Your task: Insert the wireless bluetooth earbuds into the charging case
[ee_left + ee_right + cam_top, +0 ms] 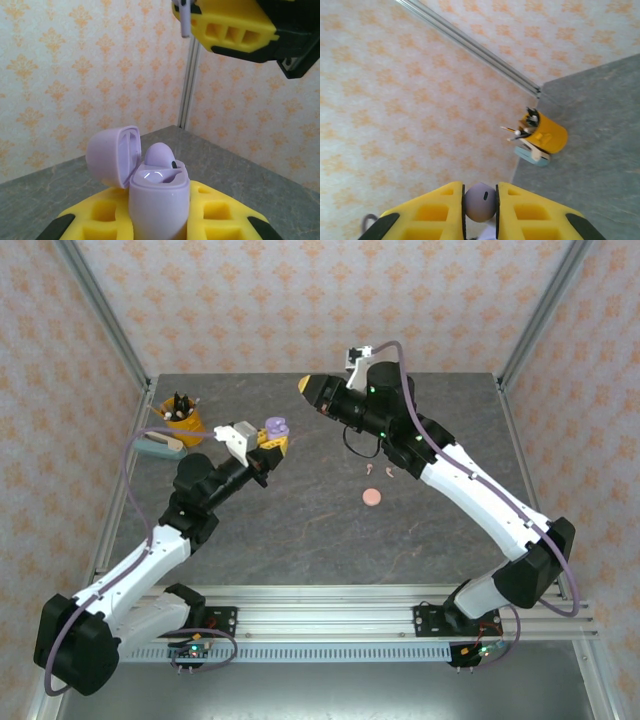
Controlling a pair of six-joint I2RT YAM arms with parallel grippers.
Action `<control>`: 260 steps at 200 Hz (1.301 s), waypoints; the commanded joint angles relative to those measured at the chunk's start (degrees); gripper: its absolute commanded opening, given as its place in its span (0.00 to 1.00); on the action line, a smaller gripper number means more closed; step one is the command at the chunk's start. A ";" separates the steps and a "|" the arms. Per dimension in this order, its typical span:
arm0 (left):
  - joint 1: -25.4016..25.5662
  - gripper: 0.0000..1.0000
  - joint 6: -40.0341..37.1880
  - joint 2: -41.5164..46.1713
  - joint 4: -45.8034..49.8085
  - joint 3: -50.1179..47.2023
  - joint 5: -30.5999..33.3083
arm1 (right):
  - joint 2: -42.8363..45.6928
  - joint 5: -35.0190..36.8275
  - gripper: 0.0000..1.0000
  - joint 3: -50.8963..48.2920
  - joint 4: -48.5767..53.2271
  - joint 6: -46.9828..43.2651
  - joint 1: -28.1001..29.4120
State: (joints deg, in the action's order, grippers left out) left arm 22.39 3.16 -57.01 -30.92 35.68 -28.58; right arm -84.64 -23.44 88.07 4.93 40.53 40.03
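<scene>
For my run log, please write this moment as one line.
left jaws: shut on open lilac case | right jaws: shut on lilac earbud, not yet at case | pink earbuds, pink case: on table

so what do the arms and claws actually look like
Both the left arm and the right arm have white links between chunky black joints, with a lilac cable looping alongside each. Small green lights glow on the right arm's black upper section. The left claw and the right claw have blocky yellow fingers with rectangular cut-out pockets and black trim at the base.
</scene>
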 commanded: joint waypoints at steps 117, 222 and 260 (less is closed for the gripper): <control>2.74 0.00 -4.99 -0.90 -5.43 1.23 6.28 | 5.49 -6.38 0.20 -12.78 -15.92 7.27 -0.74; 3.97 0.00 -5.80 -3.97 -7.54 3.60 2.82 | 4.49 -18.85 0.20 -14.07 -26.26 7.02 -0.48; 4.32 0.00 -6.06 -4.06 -8.48 4.56 3.00 | 3.78 -19.79 0.20 -14.70 -26.79 6.93 -0.13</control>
State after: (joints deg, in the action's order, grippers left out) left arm 26.17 -1.58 -61.30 -35.44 37.52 -25.08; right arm -80.88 -40.97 74.02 -17.67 47.59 39.59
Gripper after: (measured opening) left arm 0.176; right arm 0.202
